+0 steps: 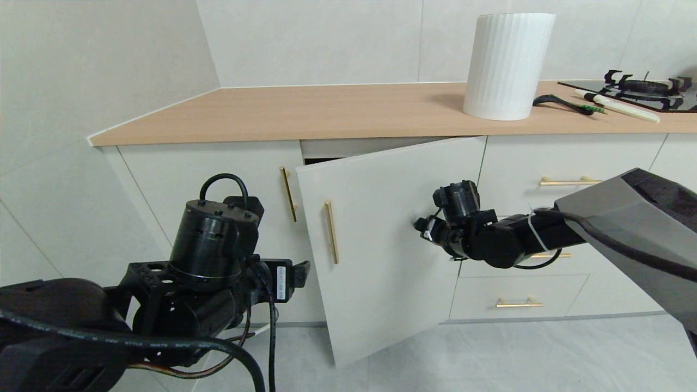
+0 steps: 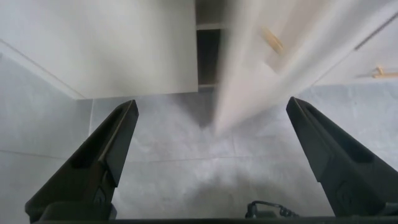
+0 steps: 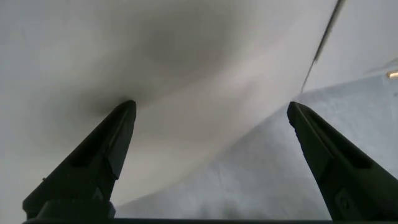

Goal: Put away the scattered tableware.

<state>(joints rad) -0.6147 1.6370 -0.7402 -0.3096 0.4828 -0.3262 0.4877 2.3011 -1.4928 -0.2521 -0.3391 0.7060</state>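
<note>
Right gripper: jaws spread wide, holding nothing, tips close against the outer face of the half-open cabinet door. Left gripper: jaws wide apart, empty, low over the floor before that door. Tableware: black utensil and long white utensil lie on the countertop, beside the white ribbed container

left gripper: fingers spread wide, nothing between them | cabinet door: ajar beyond the fingertips, blurred, gold handle on its face | dark cabinet opening beside the door's edge | grey tiled floor underneath | second gold handle farther off
</note>
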